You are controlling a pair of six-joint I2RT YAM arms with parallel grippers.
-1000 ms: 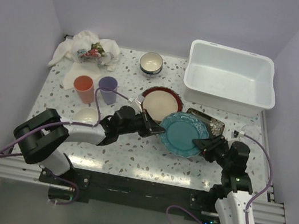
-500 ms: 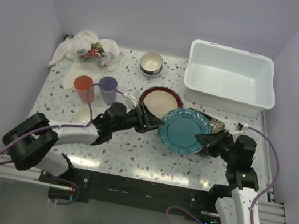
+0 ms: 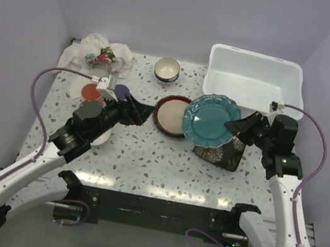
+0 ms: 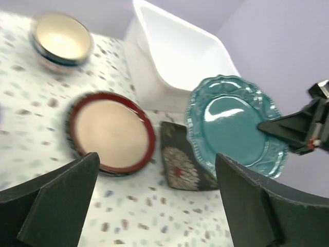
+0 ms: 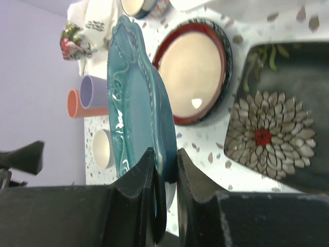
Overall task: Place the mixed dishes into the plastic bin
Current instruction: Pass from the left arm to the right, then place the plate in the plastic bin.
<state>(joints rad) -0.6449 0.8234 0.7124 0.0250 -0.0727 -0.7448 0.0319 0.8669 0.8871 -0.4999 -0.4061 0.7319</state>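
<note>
Am clamping right pincer (image 3: 236,126) on teal plate (image 3: 211,117) rim, holding it tilted above dark floral plate (image 3: 220,152), near plastic bin (image 3: 248,110). Left pincer (image 3: 140,111) hanging wide apart over table (image 3: 164,162).

Dark floral square plate (image 3: 222,153) half hidden behind teal plate (image 3: 211,117); orange cup (image 3: 89,91) behind left arm (image 3: 65,137).
</note>
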